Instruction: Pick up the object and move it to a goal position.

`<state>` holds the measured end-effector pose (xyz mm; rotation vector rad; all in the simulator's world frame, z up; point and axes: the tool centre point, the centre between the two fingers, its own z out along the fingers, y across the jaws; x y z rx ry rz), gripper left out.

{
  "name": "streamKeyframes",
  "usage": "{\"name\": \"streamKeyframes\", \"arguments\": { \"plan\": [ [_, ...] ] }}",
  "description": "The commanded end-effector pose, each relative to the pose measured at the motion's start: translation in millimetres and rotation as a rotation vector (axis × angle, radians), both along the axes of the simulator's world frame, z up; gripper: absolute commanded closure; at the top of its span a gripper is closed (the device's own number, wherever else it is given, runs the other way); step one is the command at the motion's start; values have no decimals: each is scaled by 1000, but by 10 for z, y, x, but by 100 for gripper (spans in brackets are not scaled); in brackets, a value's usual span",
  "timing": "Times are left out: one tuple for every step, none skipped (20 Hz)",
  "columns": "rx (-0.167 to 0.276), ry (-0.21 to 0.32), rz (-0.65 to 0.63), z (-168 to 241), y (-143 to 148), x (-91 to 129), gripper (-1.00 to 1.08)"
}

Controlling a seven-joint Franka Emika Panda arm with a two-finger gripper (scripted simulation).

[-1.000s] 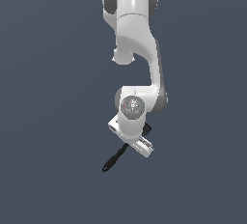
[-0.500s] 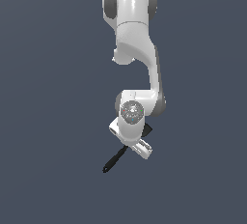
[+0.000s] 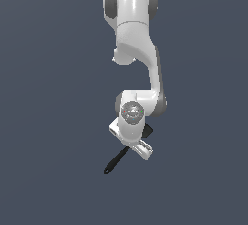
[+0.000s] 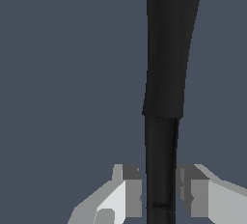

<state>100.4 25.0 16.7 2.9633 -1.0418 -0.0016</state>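
Against a plain slate-grey ground with no table edge or marker to be seen, the white arm (image 3: 138, 59) hangs from twelve o'clock in the exterior view, folds at a grey-capped joint near the centre, and ends in a wrist tipped toward five o'clock. Below that wrist sits the gripper (image 3: 140, 146), and through it runs the spatula (image 3: 116, 161), far smaller than the arm that carries it. Its long axis lies on the seven-to-one o'clock line in the exterior view: the thin handle tip reaches out toward seven o'clock, clear of the hand, while a dark corner of what looks like the blade shows at about one o'clock behind the wrist body. In the wrist view the two pale fingers (image 4: 128, 191) stand on either side of the black handle, close against it with next to no gap, so the hand is pinching the handle rather than spread. The grip seems to fall partway along the shaft, between tip and blade, which leaves weight hanging out on both sides. No goal mark shows in either view, so I cannot tell which way the carry must go; any swing should probably be gentle, lest the long handle pivot in the pinch.
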Motion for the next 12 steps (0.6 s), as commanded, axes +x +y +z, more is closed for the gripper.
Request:
{"name": "streamKeyframes", "arguments": {
  "plan": [
    [0, 0, 0, 6, -8, -2, 108],
    [0, 0, 0, 13, -21, -6, 108],
    [0, 0, 0, 23, -38, -12, 108],
    [0, 0, 0, 36, -60, -19, 108],
    [0, 0, 0, 51, -88, -28, 108],
    [0, 0, 0, 70, -122, -39, 108],
    [0, 0, 0, 93, -162, -52, 108],
    [0, 0, 0, 119, -208, -68, 108],
    [0, 0, 0, 149, -262, -85, 108],
    [0, 0, 0, 183, -323, -105, 108],
    [0, -1, 0, 223, -393, -128, 108],
    [0, -1, 0, 266, -470, -153, 108]
  ]
}}
